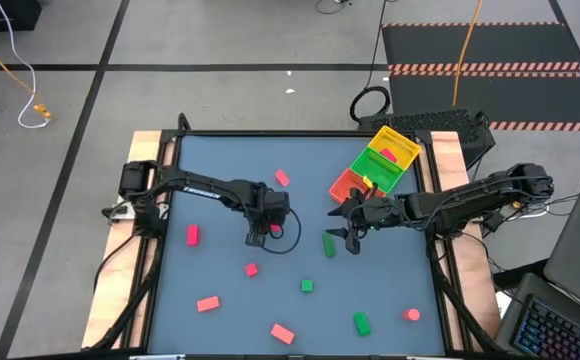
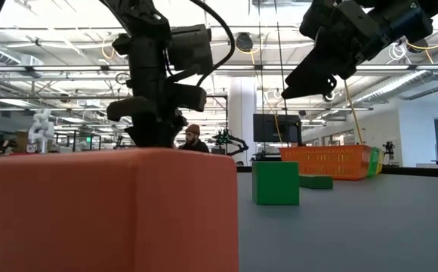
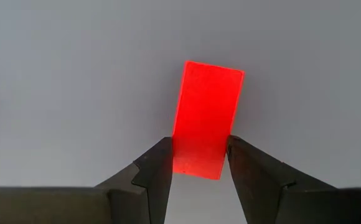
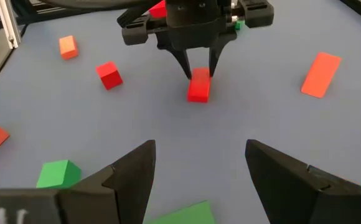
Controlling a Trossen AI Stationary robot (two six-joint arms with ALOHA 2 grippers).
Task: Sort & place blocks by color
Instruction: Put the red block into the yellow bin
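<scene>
My left gripper (image 1: pixel 259 238) stands at the table's middle, pointing down, part open over a red block (image 3: pixel 206 115); the right wrist view shows this block (image 4: pixel 198 87) under its fingers. My right gripper (image 1: pixel 350 234) is open and hangs in the air right of a green block (image 1: pixel 328 244), touching nothing. That green block (image 4: pixel 182 214) lies flat on the table below its fingers. Other red blocks (image 1: pixel 192 234) and green blocks (image 1: pixel 307 286) lie flat and scattered over the table. The yellow, green and red tray (image 1: pixel 375 165) sits at the far right. My left gripper has the red block between its two part-open fingers, not yet pinched, one on each long side near one end (image 3: pixel 196 163). The fingers (image 4: pixel 190 65) come from above, pointing down. The rest of the block sticks out past them. Whether it is off the table, I cannot tell.
Red blocks lie at the far middle (image 1: pixel 282 178) and along the near side (image 1: pixel 207 303), (image 1: pixel 282 333); a green one (image 1: pixel 361 322) and a pink round piece (image 1: pixel 412 315) are near right. A red block (image 2: pixel 106 211) fills the low view's foreground. A person sits beyond the table.
</scene>
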